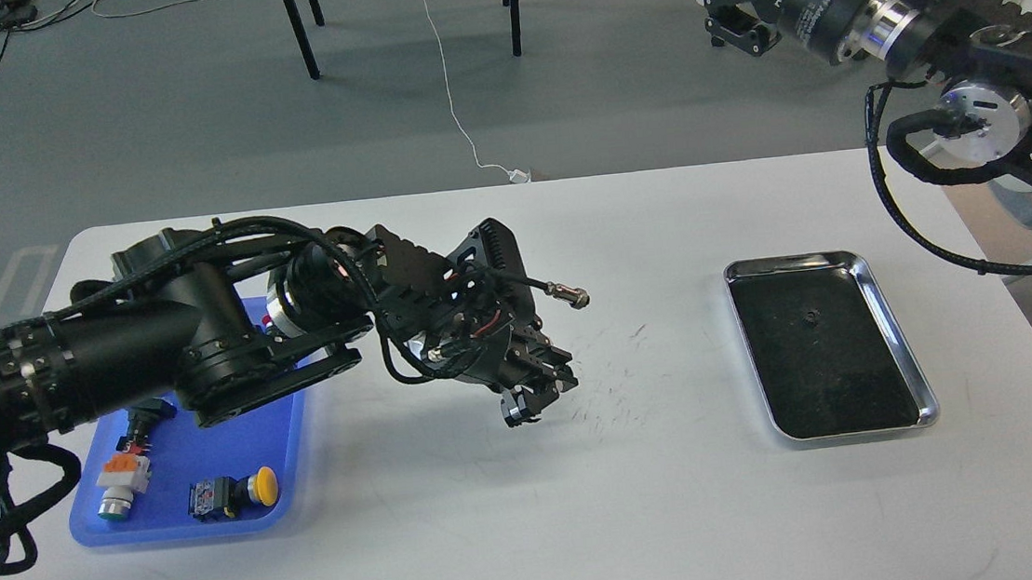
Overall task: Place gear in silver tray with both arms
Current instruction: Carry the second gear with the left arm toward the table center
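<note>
My left gripper (533, 399) hangs over the middle of the white table, pointing down and to the right. It is shut on a small dark round part with a silver rim, which looks like the gear (515, 412), held just above the tabletop. The silver tray (894, 339) lies at the right of the table, well to the right of that gripper. It is empty, with only a faint mark on its dark bottom. My right gripper (717, 3) is open and empty, raised high beyond the table's far edge, above and behind the tray.
A blue plastic tray (172, 524) at the left holds several push-button switches, among them a yellow-capped one (262, 485) and an orange-and-white one (121, 474); my left arm covers its far part. Chair and table legs stand on the floor behind the table.
</note>
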Robot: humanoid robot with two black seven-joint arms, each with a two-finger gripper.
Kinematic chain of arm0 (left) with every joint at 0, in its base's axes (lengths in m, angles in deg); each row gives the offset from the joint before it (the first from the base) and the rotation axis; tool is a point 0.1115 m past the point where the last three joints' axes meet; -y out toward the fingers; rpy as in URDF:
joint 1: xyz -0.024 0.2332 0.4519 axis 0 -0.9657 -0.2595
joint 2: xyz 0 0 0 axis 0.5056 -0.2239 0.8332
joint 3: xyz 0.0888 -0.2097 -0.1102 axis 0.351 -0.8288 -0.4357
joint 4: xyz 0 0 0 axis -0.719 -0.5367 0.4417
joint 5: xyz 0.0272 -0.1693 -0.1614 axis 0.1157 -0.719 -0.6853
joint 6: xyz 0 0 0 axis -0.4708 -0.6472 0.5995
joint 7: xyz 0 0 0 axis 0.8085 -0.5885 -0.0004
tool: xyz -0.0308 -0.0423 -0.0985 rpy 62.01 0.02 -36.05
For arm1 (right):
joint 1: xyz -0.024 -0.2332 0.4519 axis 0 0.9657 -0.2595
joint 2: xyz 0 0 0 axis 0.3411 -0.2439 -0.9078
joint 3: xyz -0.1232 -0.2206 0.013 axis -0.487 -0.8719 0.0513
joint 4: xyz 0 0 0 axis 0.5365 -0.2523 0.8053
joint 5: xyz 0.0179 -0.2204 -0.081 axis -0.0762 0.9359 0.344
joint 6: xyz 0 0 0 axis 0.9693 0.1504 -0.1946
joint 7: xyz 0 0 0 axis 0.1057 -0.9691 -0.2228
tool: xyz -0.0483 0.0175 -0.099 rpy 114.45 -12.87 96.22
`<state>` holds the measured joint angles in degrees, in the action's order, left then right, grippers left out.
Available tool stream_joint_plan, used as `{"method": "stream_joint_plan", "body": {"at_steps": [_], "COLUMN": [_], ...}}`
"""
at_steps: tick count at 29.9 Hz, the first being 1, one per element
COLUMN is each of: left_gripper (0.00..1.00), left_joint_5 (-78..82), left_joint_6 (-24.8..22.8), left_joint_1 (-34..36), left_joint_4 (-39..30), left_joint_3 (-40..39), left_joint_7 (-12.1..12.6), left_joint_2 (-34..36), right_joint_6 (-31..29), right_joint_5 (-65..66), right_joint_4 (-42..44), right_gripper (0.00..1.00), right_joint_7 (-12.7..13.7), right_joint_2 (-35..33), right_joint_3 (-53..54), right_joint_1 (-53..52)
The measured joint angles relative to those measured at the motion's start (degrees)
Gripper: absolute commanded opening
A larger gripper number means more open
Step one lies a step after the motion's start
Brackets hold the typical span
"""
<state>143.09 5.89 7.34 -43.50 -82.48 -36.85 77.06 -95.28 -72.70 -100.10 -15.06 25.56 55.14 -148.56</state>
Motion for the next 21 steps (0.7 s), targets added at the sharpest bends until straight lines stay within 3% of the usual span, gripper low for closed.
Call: {"method": "stream_joint_plan", "body": {"at_steps": [9, 21], "left_gripper": [0.14, 0.16], "left_joint_5": [0.0, 0.0], "left_joint_6": [0.2, 0.5], "left_joint_1": [0.0, -0.4], "left_joint_4": [8.0, 13.3], "left_joint_3": [3.9, 4.4], "left_joint_7": [0.0, 0.0], "left_joint_2": [-10.4, -11.1], "right_joint_6": [0.1, 0.1], "right_joint_5": [0.0, 0.0], "right_joint_4": [0.1, 0.1], "right_gripper": [0.97, 0.97], "right_joint_7": [0.0, 0.0], "right_joint_2": [-0.2, -0.5], "right_joint_3": [-1.1, -1.3], "right_joint_1": [0.6, 1.1]}}
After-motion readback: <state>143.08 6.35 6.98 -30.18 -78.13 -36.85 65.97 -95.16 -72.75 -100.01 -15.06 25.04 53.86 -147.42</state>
